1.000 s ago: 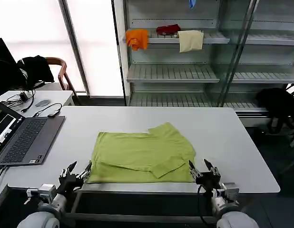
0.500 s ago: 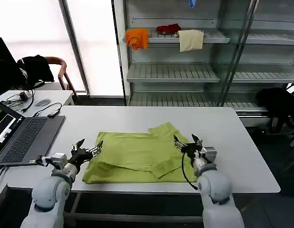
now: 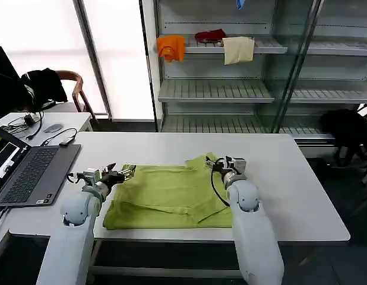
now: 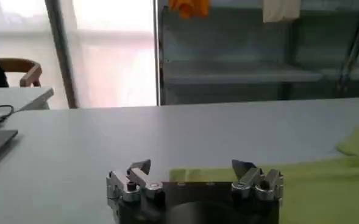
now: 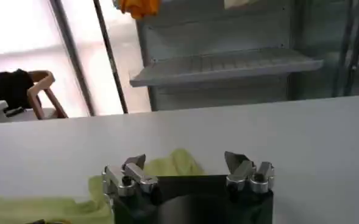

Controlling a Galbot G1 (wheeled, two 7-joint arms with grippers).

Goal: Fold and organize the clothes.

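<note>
1. Head view: white table (image 3: 290,178) carries the lime-green T-shirt (image 3: 171,193) at its middle near the front edge, partly folded, long axis running left to right, one sleeve lying toward the far right corner.
2. Laptop (image 3: 29,175) sits open at the table's left end, well apart from the shirt.
3. Left gripper (image 3: 125,172) is at the shirt's far left corner, jaws spread.
4. Right gripper (image 3: 222,163) is at the far right sleeve, jaws spread.
</note>
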